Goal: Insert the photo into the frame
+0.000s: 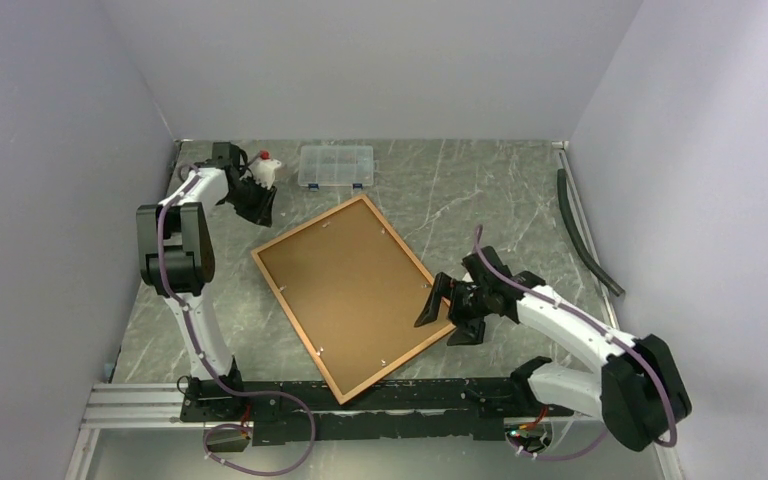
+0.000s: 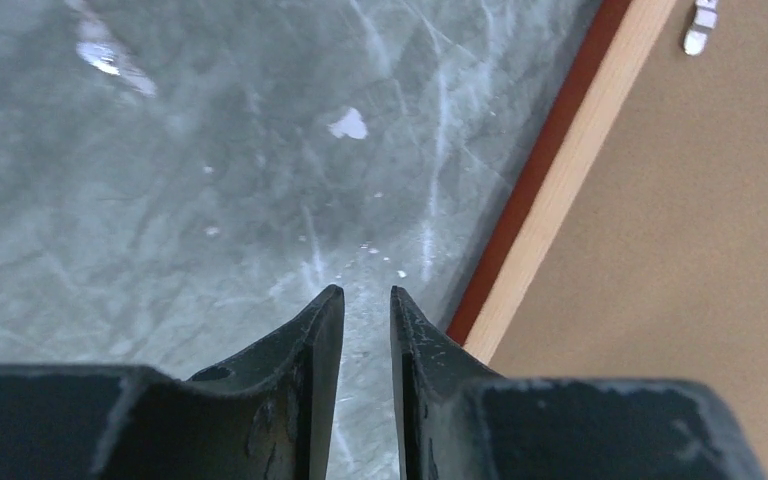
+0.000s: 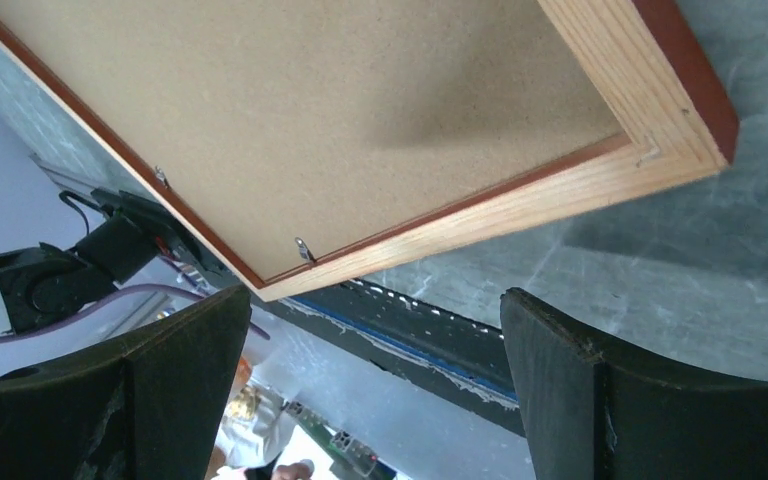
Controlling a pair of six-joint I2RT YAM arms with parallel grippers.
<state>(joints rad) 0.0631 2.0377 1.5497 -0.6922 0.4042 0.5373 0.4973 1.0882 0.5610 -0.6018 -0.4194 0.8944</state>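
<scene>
So the frame lies back-up mid-picture on the counter, photo not visible. The right pincer is wide apart at its right edge, the left pincer nearly together, empty. Bump that edge and it probably skids.

The frame lies flat, back up, turned diagonally mid-table. It has a narrow red-orange border and a pale wood rear rim, and small metal clips hold a brown board inside.
</scene>
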